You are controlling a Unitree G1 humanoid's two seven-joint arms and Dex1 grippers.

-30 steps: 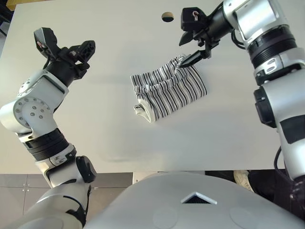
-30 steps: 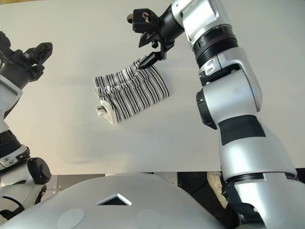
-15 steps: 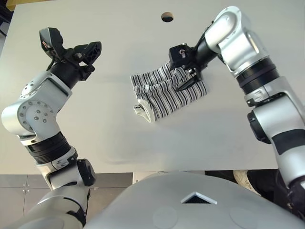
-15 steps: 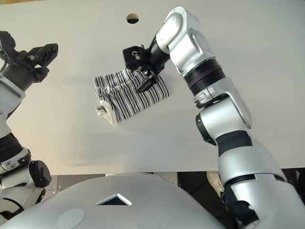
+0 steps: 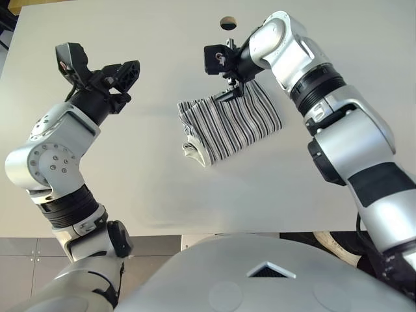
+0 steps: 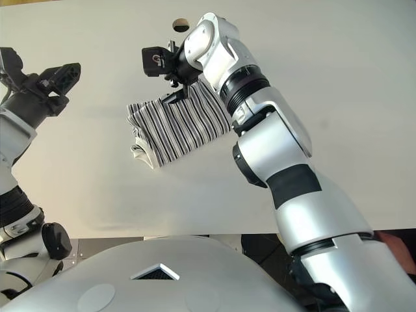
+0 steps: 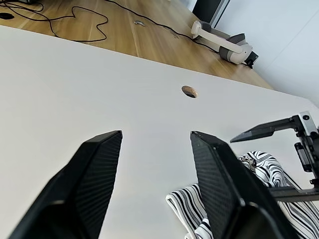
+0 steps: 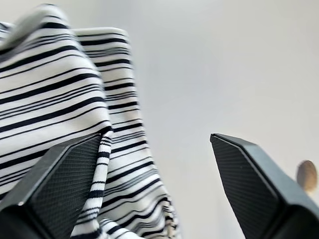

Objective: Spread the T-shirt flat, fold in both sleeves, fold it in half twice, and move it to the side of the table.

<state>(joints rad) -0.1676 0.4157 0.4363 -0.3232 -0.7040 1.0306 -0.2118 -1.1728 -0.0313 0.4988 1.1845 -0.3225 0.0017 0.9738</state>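
The striped T-shirt (image 5: pixel 234 123) lies folded into a small bundle in the middle of the white table (image 5: pixel 149 175), with a rolled end (image 5: pixel 195 151) at its near left corner. My right gripper (image 5: pixel 229 96) hovers at the shirt's far edge, open; in the right wrist view one of its fingers (image 8: pixel 60 184) is beside the striped cloth (image 8: pixel 55 99), with the cloth's edge between the two fingers. My left gripper (image 5: pixel 122 77) is held up over bare table to the left of the shirt, open and empty, as the left wrist view (image 7: pixel 155 133) confirms.
A round cable hole (image 5: pixel 227 23) sits in the table beyond the shirt. The table's near edge (image 5: pixel 214 231) runs across the front. Bare tabletop lies left, right and in front of the shirt. A wooden desk with cables (image 7: pixel 75 25) shows beyond the table.
My right gripper swept leftward across the shirt's far edge, from its far right corner to the far middle. The bunched far edge now lies smoother. The left arm barely moved.
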